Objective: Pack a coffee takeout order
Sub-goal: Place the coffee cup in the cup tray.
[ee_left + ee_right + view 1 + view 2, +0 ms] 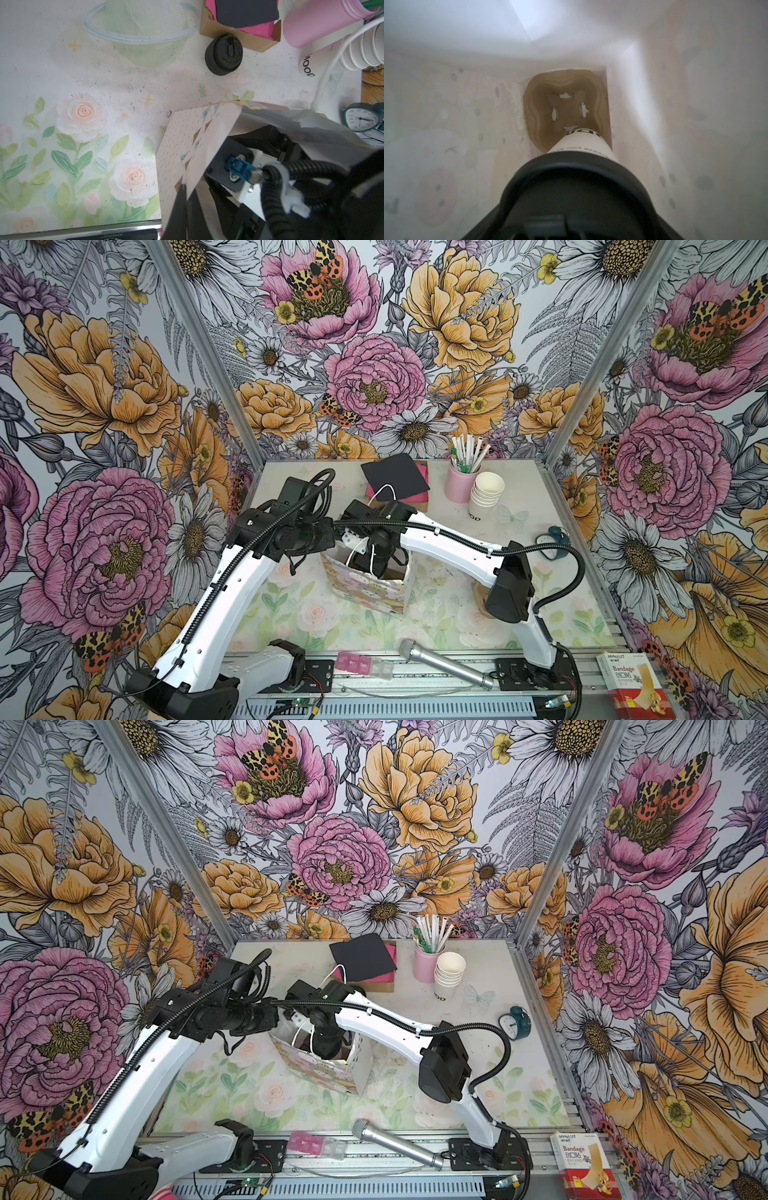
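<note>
Fingers [179, 207] of left gripper [184, 186] pinched on ten o'clock rim of patterned paper bag [370, 593], black-lidded white cup [581, 143] clamped inside by right gripper [378, 564]

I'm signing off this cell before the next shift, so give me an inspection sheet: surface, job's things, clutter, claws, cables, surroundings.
Surface: floral mat, speckled with dark grime.
Job's things: lidded cup down in the bag, above a carrier; black napkin lying on pink napkins.
Clutter: spare lids, cup stack, straw pot, clock, microphone, bandage box.
Claws: left claw shut on the bag's wall; right claw hidden in the bag, gripping the cup.
Cables: corrugated hoses run along both arms.
Surroundings: flowered walls on three sides.
</note>
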Available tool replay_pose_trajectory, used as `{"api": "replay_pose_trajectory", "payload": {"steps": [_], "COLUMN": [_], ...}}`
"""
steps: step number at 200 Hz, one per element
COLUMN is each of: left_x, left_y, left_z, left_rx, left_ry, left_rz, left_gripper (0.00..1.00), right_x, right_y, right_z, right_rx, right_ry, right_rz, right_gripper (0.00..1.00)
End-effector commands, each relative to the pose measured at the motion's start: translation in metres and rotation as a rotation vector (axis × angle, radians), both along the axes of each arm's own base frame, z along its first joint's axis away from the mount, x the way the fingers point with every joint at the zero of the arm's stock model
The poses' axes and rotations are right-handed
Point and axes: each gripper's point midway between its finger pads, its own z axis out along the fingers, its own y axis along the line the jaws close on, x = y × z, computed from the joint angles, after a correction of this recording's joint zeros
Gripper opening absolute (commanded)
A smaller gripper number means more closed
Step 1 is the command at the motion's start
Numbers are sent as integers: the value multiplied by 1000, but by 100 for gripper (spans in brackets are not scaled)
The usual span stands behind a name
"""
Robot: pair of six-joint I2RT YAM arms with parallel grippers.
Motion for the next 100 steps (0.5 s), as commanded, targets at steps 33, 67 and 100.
{"api": "replay_pose_trajectory", "payload": {"steps": [33, 67, 100], "left_x": [6, 7, 7], "left_y": [-5, -5, -4], "left_z": [7, 7, 7], "left_rx": [-9, -7, 1], "left_ry": [-31, -30, -31], "left_rz": [-29, -28, -25], "left_gripper": [0, 0, 0], "right_x": [2, 0, -7], "right_y": [17, 9, -3], "right_z": [-16, -7, 7], "right_rx": [-1, -5, -4], "right_ry": [-15, -27, -36], "right_rz": [22, 32, 30], "right_gripper": [87, 87, 87]}}
